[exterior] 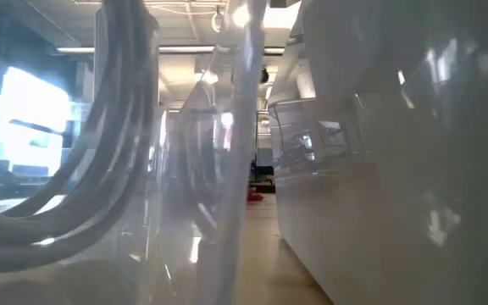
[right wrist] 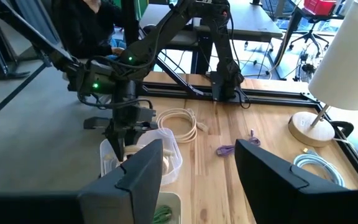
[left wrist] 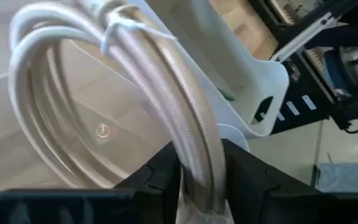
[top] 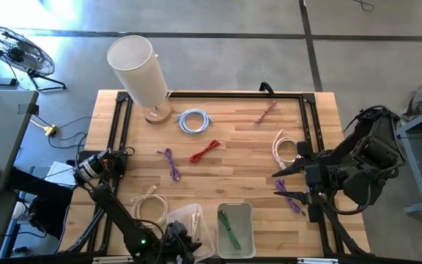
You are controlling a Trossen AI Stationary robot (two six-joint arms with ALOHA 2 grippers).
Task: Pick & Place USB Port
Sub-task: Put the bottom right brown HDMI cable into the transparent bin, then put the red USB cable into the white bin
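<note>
My left gripper stands at the table's near edge over a clear tub, shut on a cream coiled cable bound with a tie. The low view shows the coil through the tub's wall. In the right wrist view the left gripper points down into the tub. My right gripper waits open near the table's right edge, holding nothing, with a purple cable beside it. A second tub holds a green cable. My left gripper pinches the cream coil between its two fingers, several strands together, at one side of the loop. The fingers come from above, pointing down into the clear tub. The coil hangs below them inside the tub; I cannot tell whether its lower end touches the tub's floor.
Loose on the table lie another cream coil, a purple cable, a red one, a blue-white coil, a brown one and a pink-white one. A lamp stands at the far left.
</note>
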